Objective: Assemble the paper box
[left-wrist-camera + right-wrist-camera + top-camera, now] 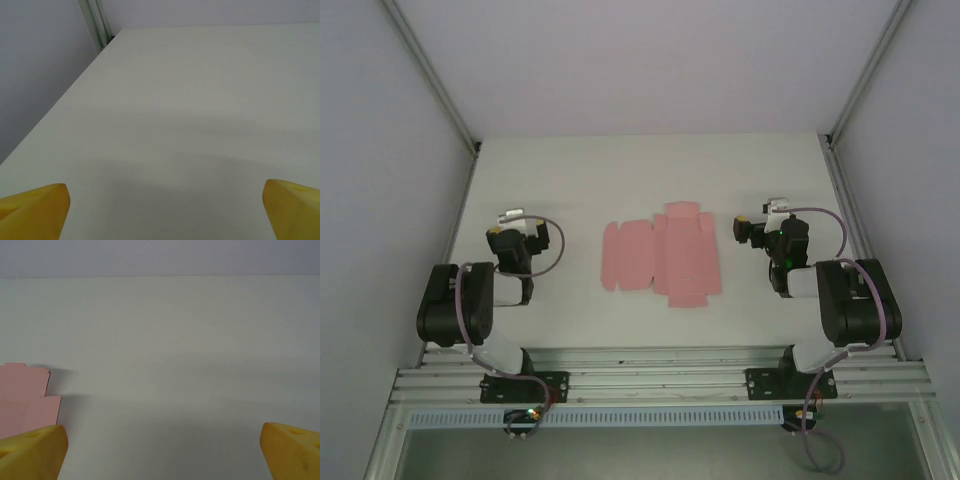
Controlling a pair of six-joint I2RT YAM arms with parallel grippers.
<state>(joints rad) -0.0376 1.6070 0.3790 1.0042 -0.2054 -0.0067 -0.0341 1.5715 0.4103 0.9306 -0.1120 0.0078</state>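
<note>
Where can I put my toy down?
Behind the pink paper box, the far half of the table is bare. Also between the box and the left gripper. It's tight between the box and the right gripper.

Apparently open table [570, 180] around paper box [665, 255]

Left arm [470, 305] folded low at 8 o'clock, wrist aimed roughly 12, jaws spread wide, yellow fingertips [35, 210] holding nothing. Right arm [845, 300] at 4 o'clock, same pose, jaws spread wide, empty.
</note>
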